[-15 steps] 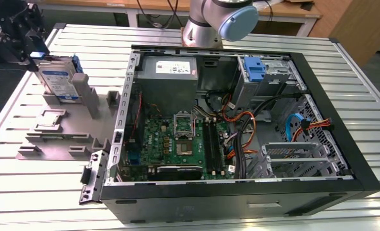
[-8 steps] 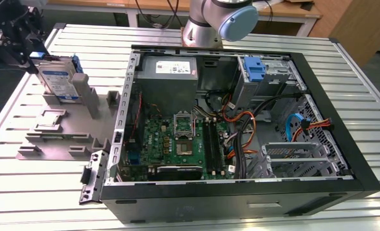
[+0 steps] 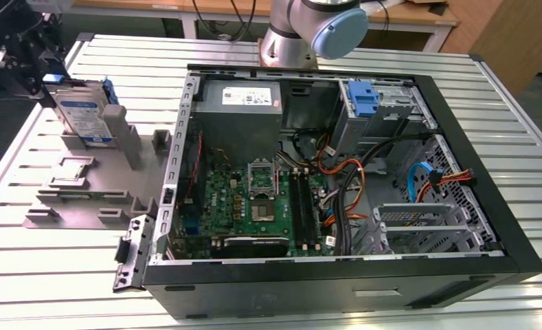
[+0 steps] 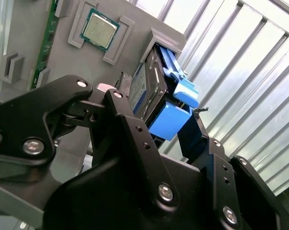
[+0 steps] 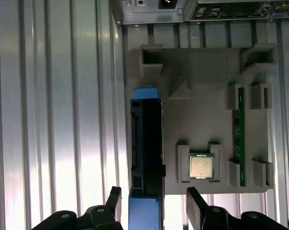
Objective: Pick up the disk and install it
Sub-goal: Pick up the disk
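Item under inspection: the disk (image 3: 80, 113) is standing on edge in a slot of the grey fixture (image 3: 69, 199), at the exterior view's left, outside the open computer case (image 3: 344, 289) and not yet installed. In the first wrist view the gripper (image 5: 153, 191) is hovering with its fingers (image 5: 114, 203) spread, straddling one end of the disk with a gap showing on each side; it is holding nothing. A processor chip (image 5: 202, 166) is sitting in a fixture pocket just beside. Assessment: the drive is appearing rigid, dense and shock-sensitive, its metal faces probably slippery. Hold is best taken across the two flat faces, avoiding the flexible blue carrier (image 4: 175, 115) tabs
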`<action>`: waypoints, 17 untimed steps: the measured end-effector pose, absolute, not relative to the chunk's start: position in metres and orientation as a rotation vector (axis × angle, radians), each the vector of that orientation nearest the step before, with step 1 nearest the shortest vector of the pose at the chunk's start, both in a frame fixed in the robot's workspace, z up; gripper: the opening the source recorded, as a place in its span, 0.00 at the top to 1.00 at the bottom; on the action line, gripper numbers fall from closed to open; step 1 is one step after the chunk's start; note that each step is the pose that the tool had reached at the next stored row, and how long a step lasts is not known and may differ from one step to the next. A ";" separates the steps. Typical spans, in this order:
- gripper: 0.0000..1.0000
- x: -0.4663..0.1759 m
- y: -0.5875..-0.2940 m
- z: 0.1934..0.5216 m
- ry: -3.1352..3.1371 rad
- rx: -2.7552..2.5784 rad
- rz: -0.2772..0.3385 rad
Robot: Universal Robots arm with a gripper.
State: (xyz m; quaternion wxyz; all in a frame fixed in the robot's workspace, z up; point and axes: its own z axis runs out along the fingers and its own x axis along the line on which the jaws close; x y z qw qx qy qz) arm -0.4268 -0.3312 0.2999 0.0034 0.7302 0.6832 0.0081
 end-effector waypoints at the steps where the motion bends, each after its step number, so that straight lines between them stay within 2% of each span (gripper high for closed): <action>1: 0.35 -0.427 -0.331 0.300 2.141 2.289 0.025; 17: 0.35 -0.427 -0.327 0.292 2.136 2.294 0.025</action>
